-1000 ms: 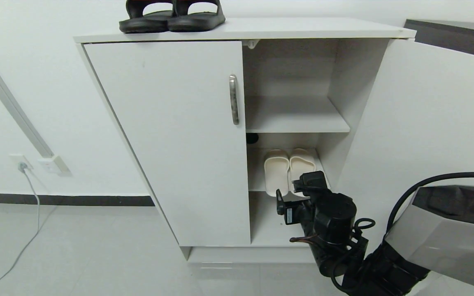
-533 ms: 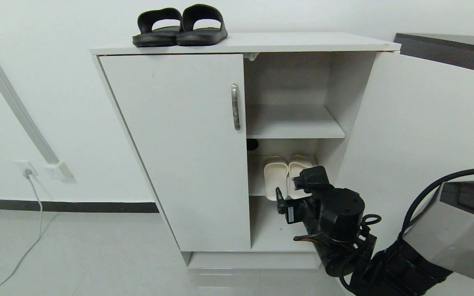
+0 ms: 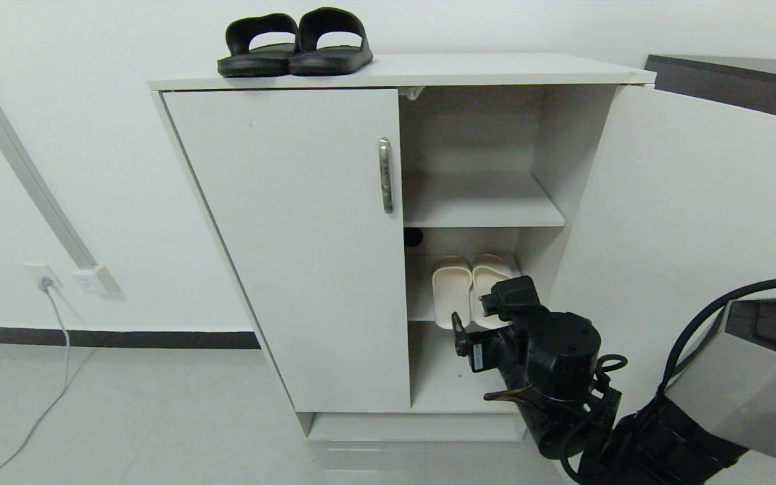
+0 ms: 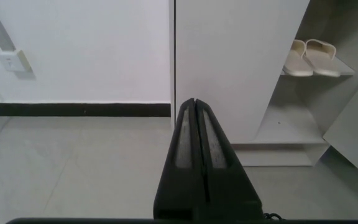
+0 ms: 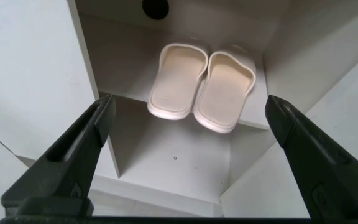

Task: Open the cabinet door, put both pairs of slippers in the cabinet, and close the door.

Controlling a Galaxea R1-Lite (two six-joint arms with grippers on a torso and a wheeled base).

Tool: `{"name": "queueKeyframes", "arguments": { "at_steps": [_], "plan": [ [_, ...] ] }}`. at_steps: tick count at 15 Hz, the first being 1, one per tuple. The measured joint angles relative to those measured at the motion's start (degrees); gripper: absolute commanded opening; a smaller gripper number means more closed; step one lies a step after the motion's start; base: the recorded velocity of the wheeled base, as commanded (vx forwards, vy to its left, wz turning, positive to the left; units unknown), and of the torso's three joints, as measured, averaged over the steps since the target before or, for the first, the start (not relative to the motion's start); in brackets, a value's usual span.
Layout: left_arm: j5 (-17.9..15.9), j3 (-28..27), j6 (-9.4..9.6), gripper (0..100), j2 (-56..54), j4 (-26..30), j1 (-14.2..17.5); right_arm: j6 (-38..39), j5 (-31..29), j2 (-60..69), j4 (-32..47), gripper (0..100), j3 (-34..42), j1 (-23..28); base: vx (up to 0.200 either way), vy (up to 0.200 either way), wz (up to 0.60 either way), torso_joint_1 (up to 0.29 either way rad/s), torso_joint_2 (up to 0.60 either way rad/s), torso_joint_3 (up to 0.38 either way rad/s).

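Looking down from the head: black slippers [image 3: 294,42] sit at the front left corner of the cabinet [image 3: 496,67] top; cream slippers [image 3: 472,289] lie on its lower shelf, right gripper [image 3: 486,316] just before them. Left wrist: left gripper [image 4: 194,124] pressed closed, empty. Right wrist: jaws spread wide, empty. Black slippers likely light, bendy; pinch adjoining straps.

A white cabinet [image 3: 294,236] is showing smooth, matt board panels, its handle [image 3: 384,175] glinting as brushed metal. Black slippers [image 3: 294,47] on top are looking matt and rubbery; cream slippers [image 3: 452,293] inside are looking smooth and foam-like. Pale floor tiles [image 3: 125,417] are shining glossy.
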State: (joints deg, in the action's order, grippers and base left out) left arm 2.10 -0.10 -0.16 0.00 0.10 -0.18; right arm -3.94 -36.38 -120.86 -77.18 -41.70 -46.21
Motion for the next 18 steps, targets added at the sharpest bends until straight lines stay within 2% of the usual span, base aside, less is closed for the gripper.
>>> {"name": "queueKeyframes", "arguments": {
  "at_steps": [14,18],
  "plan": [
    [0.0,0.0,0.0,0,0.0,0.0,0.0,-0.07,1.23,0.1,-0.88,100,1.44,0.0,0.0,0.2,0.0,0.003,0.0,0.005],
    [0.04,0.0,-0.06,0,0.0,0.0,-0.06,-0.07,1.27,0.1,-0.88,100,1.33,0.0,0.0,0.0,0.0,0.0,0.0,0.0]
  ]
}}
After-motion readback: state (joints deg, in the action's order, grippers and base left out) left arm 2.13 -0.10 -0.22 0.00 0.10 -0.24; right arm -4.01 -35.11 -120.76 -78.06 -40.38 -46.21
